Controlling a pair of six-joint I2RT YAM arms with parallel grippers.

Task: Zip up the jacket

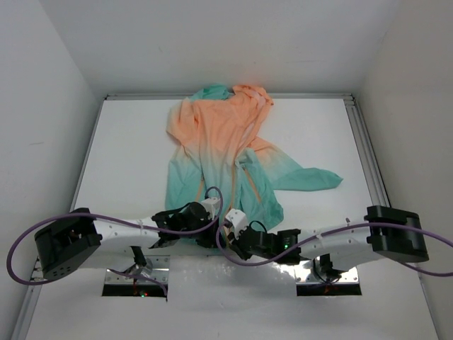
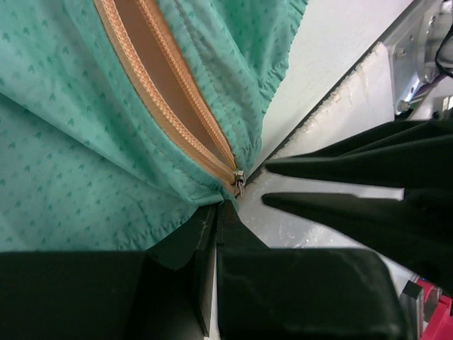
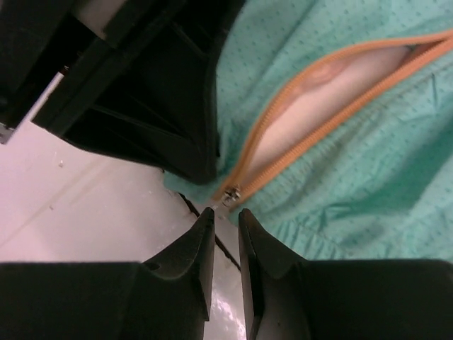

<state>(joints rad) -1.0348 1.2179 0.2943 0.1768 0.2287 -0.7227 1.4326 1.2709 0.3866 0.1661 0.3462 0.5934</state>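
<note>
The jacket (image 1: 219, 142) lies flat on the white table, peach-orange half far, teal half near. Its orange zipper (image 2: 163, 92) gapes open, and the small metal slider (image 2: 239, 180) sits at the very bottom by the hem. My left gripper (image 2: 219, 212) is shut, pinching the teal hem corner just beside the slider. My right gripper (image 3: 226, 212) stands a little open, tips just short of the slider (image 3: 231, 195), nothing between them. From the right wrist, the left gripper (image 3: 141, 92) is a black mass at upper left. Both grippers meet at the hem (image 1: 221, 234) in the top view.
A teal sleeve (image 1: 311, 177) spreads out to the right. Metal rails (image 1: 364, 142) edge the table, and white walls close it in. Purple cables (image 1: 106, 219) loop over both arms. A dark seam (image 3: 212, 248) crosses the table under the right fingers.
</note>
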